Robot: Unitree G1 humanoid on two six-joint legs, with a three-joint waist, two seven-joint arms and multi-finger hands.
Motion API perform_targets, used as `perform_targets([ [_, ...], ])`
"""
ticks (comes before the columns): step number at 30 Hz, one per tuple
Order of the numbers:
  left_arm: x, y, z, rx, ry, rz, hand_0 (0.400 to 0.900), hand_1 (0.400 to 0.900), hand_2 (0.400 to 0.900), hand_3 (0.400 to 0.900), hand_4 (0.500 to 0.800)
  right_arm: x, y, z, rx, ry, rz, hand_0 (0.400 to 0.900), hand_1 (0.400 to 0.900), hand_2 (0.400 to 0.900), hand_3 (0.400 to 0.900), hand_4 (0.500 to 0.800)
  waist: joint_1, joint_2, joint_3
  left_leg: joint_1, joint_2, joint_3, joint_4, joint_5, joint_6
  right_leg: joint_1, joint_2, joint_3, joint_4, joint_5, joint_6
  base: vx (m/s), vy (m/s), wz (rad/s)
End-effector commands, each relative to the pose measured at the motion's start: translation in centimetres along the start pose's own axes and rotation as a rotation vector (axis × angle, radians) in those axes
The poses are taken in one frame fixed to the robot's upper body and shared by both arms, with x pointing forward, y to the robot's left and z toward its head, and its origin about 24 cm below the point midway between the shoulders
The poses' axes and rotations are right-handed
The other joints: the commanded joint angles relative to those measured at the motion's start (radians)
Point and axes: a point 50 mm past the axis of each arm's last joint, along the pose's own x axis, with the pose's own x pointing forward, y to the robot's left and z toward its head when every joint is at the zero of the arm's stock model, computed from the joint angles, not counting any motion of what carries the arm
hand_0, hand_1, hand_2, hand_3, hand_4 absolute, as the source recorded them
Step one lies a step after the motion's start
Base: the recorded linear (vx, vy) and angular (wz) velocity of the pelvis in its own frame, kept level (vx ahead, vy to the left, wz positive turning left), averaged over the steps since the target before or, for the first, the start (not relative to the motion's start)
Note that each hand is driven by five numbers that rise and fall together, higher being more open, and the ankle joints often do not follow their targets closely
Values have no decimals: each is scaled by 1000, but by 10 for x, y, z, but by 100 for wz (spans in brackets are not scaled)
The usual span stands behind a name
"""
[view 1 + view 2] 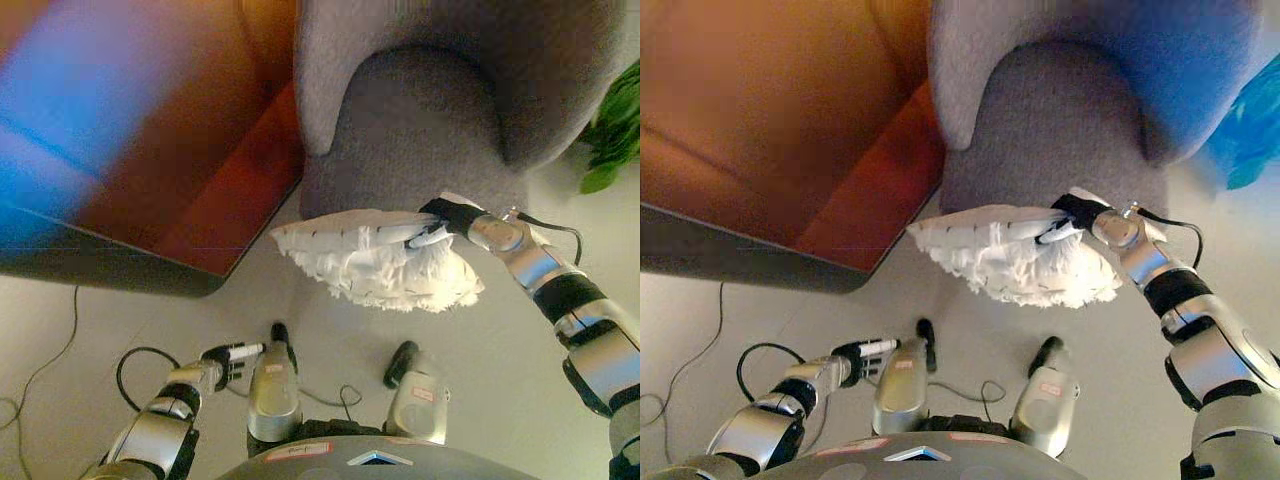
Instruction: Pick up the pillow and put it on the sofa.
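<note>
Far left, a reddish-brown table hides part of the pale floor (60, 330). Low on the left side, the left hand (232, 358) hangs idle near the floor, holding nothing, its fingers reaching out fairly straight and relaxed.

In the middle, the white fluffy pillow (375, 258) is off the floor and in the air, carried just in front of the lower front edge of the grey sofa (430, 130). It appears to hang short of the seat cushion; whether it brushes the sofa's front cannot be told from this angle.

To the right, the right hand (440, 225) grasps the pillow at its upper right edge, dark fingers curled into the fleece, the arm stretched out toward the sofa. A green plant (612, 135) stands beside the sofa at the far right.

By my reading, the pickup is done and the carry is well along. What remains is lifting the pillow over the seat front, setting it onto the cushion, and letting go.
</note>
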Motion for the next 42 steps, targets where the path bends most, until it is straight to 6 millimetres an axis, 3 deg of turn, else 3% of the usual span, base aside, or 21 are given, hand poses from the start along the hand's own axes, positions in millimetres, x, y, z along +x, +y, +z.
perform_targets([
  [1,-2,33,-35,92,146,111,900,900,900,900,800,-28,-72,70,-17,-343,-248,400,400,400,400,500,17,-60,-175,95,-32,28,-152,98,44,114,-60,48,-211,195,64,231,-41,-7],
  [7,-5,43,-59,78,222,132,900,900,900,900,800,-48,-104,86,43,-429,-332,400,400,400,400,500,14,-72,-250,189,-26,60,-268,120,31,199,-21,21,-318,214,76,146,-52,-7],
  [12,-6,47,-74,77,271,148,900,900,900,900,800,-59,-130,87,171,-452,-385,400,400,400,400,500,20,-80,-287,209,-17,64,-291,115,21,242,4,1,-369,214,80,150,-64,5],
  [16,-7,47,-86,98,319,157,900,900,900,900,800,-63,-149,73,331,-422,-434,400,400,400,400,500,35,-86,-306,206,-9,56,-291,110,11,263,19,-17,-394,209,81,131,-74,11],
  [22,-9,49,-94,128,343,182,900,900,900,900,800,-58,-158,43,475,-291,-462,400,400,400,400,500,65,-79,-306,199,-6,34,-291,113,6,270,24,-34,-391,196,76,73,-45,9],
  [29,-6,45,-80,175,299,197,900,900,900,900,800,-55,-164,13,578,-82,-530,400,400,400,400,500,100,-49,-285,165,-5,-12,-291,121,4,241,10,-45,-361,180,75,-5,-48,10],
  [30,-5,42,-76,179,284,196,900,900,900,900,800,-60,-170,9,568,-18,-613,547,547,547,547,588,104,-41,-279,153,-7,-21,-290,123,4,230,8,-43,-359,179,75,-151,-39,6],
  [31,-4,39,-69,173,263,188,900,900,900,900,800,-64,-175,4,560,52,-655,900,900,900,900,800,106,-30,-268,135,-9,-32,-289,126,2,216,8,-38,-360,181,76,-233,-6,2],
  [35,-1,29,-50,165,199,164,900,900,900,900,800,-77,-196,21,529,97,-718,900,900,900,900,800,111,-5,-229,82,-9,-51,-291,138,-3,181,2,-30,-372,189,81,-213,9,2],
  [42,-3,37,-69,170,233,169,900,900,900,900,800,-99,-208,3,511,227,-757,900,900,900,900,800,116,-5,-236,91,6,-37,-291,144,-17,206,3,-36,-395,194,87,2,-17,-9],
])
